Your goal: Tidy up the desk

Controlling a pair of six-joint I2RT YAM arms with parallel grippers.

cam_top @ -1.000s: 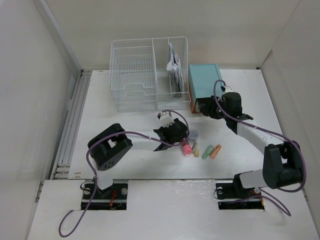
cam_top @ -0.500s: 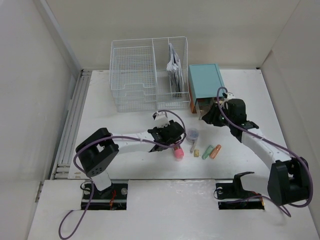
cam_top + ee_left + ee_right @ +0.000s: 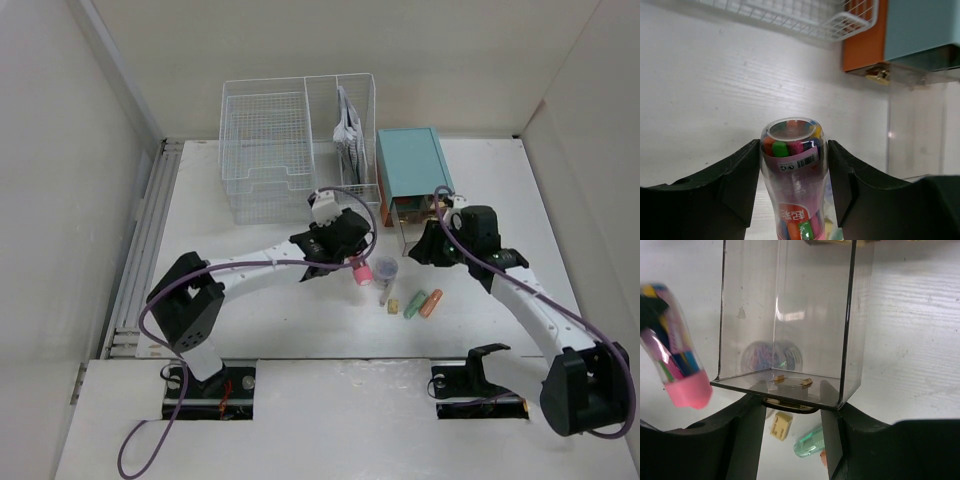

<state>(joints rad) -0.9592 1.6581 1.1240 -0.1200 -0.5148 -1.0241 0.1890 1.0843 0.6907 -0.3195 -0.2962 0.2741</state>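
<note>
As both arms work beside it, landmark: small teal drawer box [image 3: 410, 165], at the back of the desk, right of centre.
Desk: broad flat matte white tabletop [image 3: 230, 250]; spreads under the box and out to its left, right and front.
Rack: white wire-mesh rack [image 3: 265, 150], just left of the box; folded black-and-white papers [image 3: 347, 135] stand in the compartment nearest the box.
Left gripper [image 3: 792, 150]: in front and left of the box; fingers about half open, clamped on both sides of a clear plastic tube of coloured markers with a pink cap [image 3: 792, 190]. Tube appears clear of the desk.
Cup: small round clear cup [image 3: 385, 268] on the desk in front of the box, just beside the tube's pink end.
Loose bits: beige eraser block [image 3: 392, 303], green marker [image 3: 413, 305] and orange marker [image 3: 431, 302], in a row farther in front of the box.
Drawer: clear plastic drawer [image 3: 790, 315], pulled out of the box's front; nothing seen inside.
Right gripper [image 3: 792, 407]: directly in front of the box; fingers partly closed, pinching the small brass pull on the drawer's front edge.
Step in hand: by my reading, the drawer is held open while the marker tube is brought toward it.
Next move: likely the tube goes over the drawer rim, is lowered lengthwise and released. The right arm should let go of the drawer pull. The loose bits are not yet stowed.
</note>
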